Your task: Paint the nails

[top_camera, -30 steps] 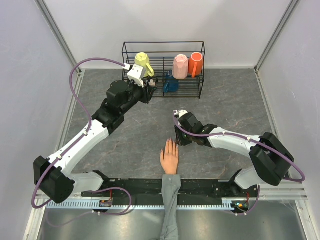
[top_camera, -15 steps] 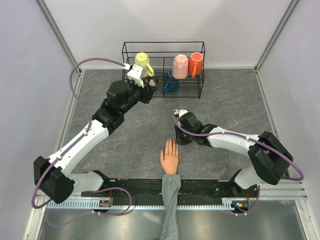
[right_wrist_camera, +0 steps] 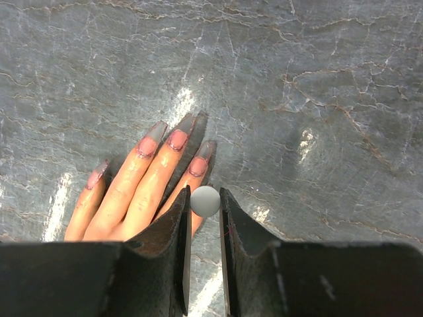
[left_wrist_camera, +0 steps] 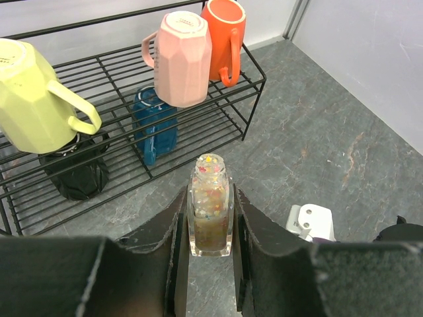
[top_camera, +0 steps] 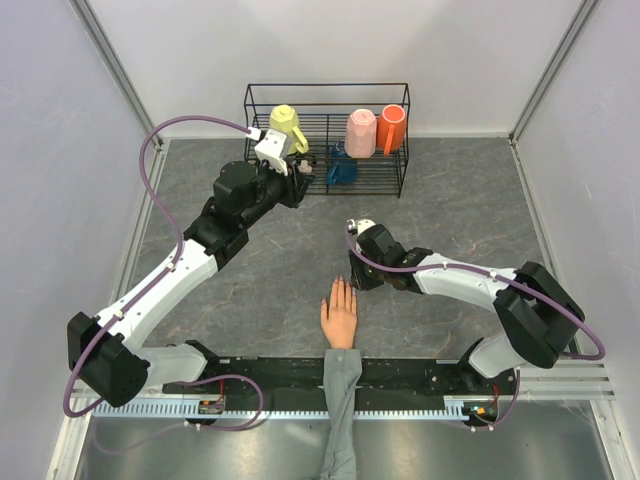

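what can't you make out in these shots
- Whatever is under the white cap in the right gripper: right wrist view, cap and fingers hide it.
- Fifth of the nails: same view, four show, gripper covers the rest.
- Nails in top view: too small.
- Dark lump beyond the bottle in the left gripper: left wrist view, shadowed.

Occlusion notes, current frame

At the right wrist camera, the right end effector (right_wrist_camera: pixel 203 218) blocks my view of the palm of the mannequin hand (right_wrist_camera: pixel 132 198) and of everything below the white knob (right_wrist_camera: pixel 205 201) it grips. The nails (right_wrist_camera: pixel 177 139) are too small for me to judge from the top camera. The left wrist view crops the yellow mug (left_wrist_camera: pixel 33 99) and rack (left_wrist_camera: pixel 251 72) at its left edge.
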{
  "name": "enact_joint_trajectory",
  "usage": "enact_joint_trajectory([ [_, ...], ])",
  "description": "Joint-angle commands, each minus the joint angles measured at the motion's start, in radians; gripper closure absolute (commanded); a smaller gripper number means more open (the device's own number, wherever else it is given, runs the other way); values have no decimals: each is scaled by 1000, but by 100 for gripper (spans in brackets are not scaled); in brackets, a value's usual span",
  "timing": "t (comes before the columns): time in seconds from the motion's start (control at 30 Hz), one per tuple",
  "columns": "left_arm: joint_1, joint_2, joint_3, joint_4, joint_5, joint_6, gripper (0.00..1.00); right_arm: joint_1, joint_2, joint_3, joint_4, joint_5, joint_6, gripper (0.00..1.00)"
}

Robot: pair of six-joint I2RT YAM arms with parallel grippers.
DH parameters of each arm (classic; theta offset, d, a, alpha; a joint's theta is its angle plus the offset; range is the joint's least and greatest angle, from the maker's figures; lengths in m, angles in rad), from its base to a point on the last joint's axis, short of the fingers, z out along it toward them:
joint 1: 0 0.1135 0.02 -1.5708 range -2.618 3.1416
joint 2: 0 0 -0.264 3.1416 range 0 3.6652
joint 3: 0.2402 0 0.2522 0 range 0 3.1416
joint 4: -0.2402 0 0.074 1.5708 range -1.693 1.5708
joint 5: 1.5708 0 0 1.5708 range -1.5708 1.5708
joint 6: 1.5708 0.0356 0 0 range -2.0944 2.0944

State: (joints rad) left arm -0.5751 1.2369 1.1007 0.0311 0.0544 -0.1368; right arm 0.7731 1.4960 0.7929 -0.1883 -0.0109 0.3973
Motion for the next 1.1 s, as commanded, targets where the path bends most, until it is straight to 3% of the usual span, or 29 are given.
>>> enact_joint_trajectory([
  [0.0, 8, -13, 45, 18, 10, -27, 98, -6, 13, 0, 35, 6, 5, 100],
  [1.07, 12, -2, 53, 16, 16, -35, 98, -12, 23, 5, 50, 6, -2, 100],
])
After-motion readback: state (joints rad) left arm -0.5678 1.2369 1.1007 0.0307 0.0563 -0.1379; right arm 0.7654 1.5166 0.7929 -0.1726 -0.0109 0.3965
